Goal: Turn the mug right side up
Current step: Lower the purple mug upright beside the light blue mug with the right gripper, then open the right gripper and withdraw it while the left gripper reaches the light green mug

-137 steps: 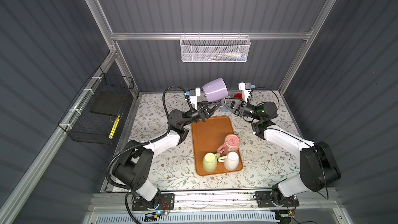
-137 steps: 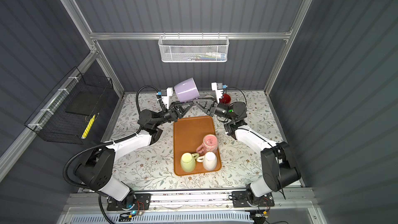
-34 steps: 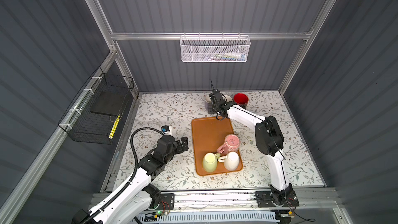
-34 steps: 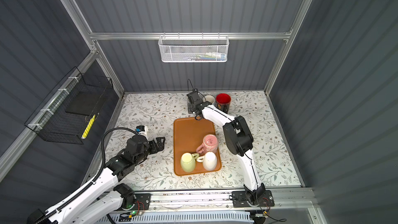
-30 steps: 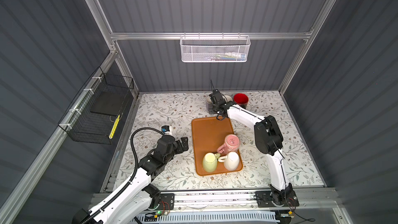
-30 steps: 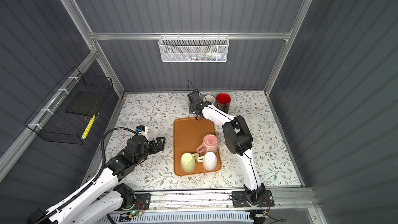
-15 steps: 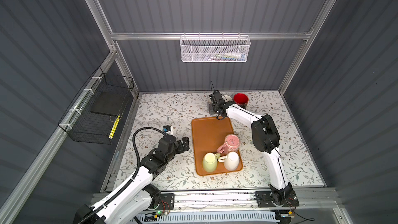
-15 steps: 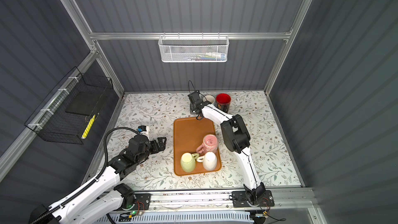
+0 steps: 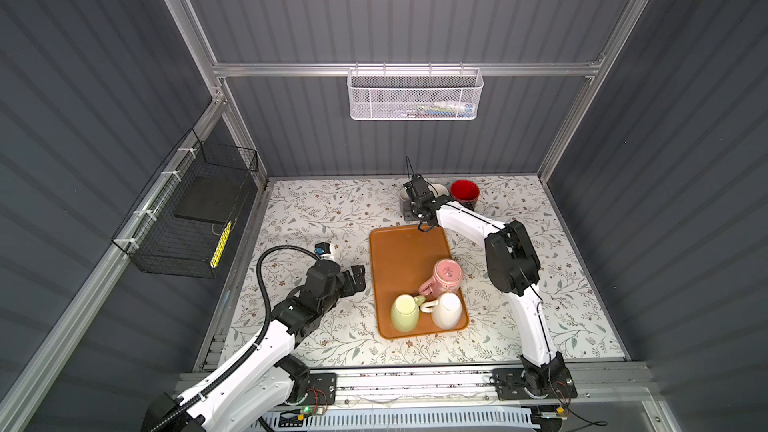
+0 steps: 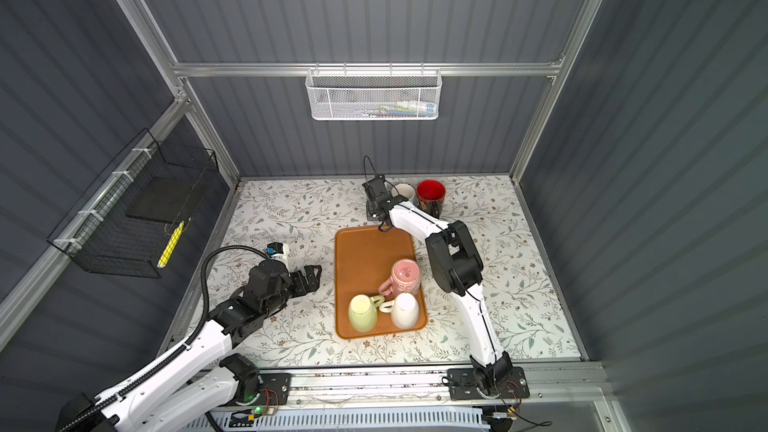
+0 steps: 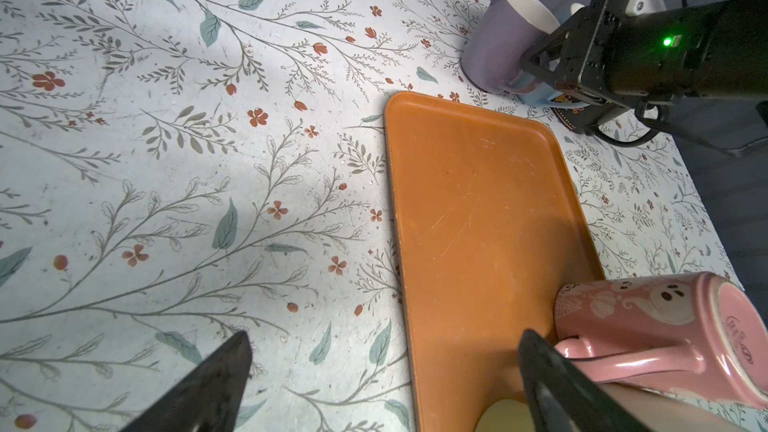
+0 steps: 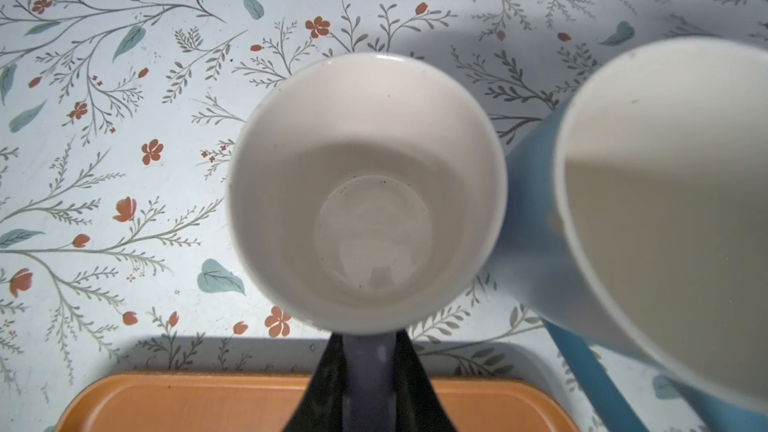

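The right claw is parked at the back of the floral table in a top view, right over the lavender mug, past the orange tray. The left claw sits beside that tray. Left wrist view: its jaws gape wide over the table. Right wrist view: lavender mug stands mouth up on the table, both fingers hugging its handle, blue mug just beside.

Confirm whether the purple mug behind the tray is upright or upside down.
Upright: the purple mug stands base-down on the table, open mouth up, white inner bottom visible in the right wrist view.
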{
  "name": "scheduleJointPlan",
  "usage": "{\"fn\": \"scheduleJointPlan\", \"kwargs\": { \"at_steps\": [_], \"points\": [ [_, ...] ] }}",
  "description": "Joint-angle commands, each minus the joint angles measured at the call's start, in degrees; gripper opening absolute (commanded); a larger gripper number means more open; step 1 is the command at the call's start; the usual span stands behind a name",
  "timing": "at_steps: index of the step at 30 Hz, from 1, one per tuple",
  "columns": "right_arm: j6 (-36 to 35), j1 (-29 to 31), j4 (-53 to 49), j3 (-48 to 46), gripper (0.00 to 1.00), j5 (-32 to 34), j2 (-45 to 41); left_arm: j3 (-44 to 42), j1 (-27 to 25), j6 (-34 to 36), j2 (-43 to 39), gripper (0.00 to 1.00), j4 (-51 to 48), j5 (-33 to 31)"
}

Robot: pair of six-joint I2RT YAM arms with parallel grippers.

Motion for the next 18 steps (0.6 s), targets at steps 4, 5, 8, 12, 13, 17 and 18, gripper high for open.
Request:
{"fn": "scheduleJointPlan", "kwargs": {
  "at_steps": [4, 5, 8, 12, 13, 17, 18],
  "points": [
    [0.45, -0.12, 3.51, -2.76, 0.34, 0.20, -3.40, 0.51, 0.08, 0.55, -1.61, 1.00, -1.26, 0.87],
    [0.45, -0.18, 3.56, -3.13, 0.36, 0.09, -3.81, 0.66, 0.12, 0.38, -1.70, 1.00, -1.54, 1.00],
    [0.54, -0.11, 3.69, -3.99, 0.40, -0.23, -4.79, 1.40, 0.11, 0.72, -2.24, 1.00, -2.74, 1.63],
    [0.37, -0.05, 4.21, -5.56, 0.45, -0.83, -7.00, 2.52, 0.07, 2.05, -2.47, 0.99, -4.72, 3.71],
    [0.24, 0.00, 4.40, -5.95, 0.47, -1.01, -7.61, 2.72, 0.11, 2.44, -2.22, 0.99, -5.19, 4.28],
    [-0.29, 0.11, 5.39, -8.78, 0.52, -1.83, -11.03, 4.56, 0.03, 4.69, 0.85, 0.99, -9.39, 7.61],
    [-0.56, 0.16, 5.81, -9.77, 0.53, -2.17, -12.05, 4.51, 0.03, 5.01, 1.20, 0.99, -10.10, 8.57]
  ]
}}
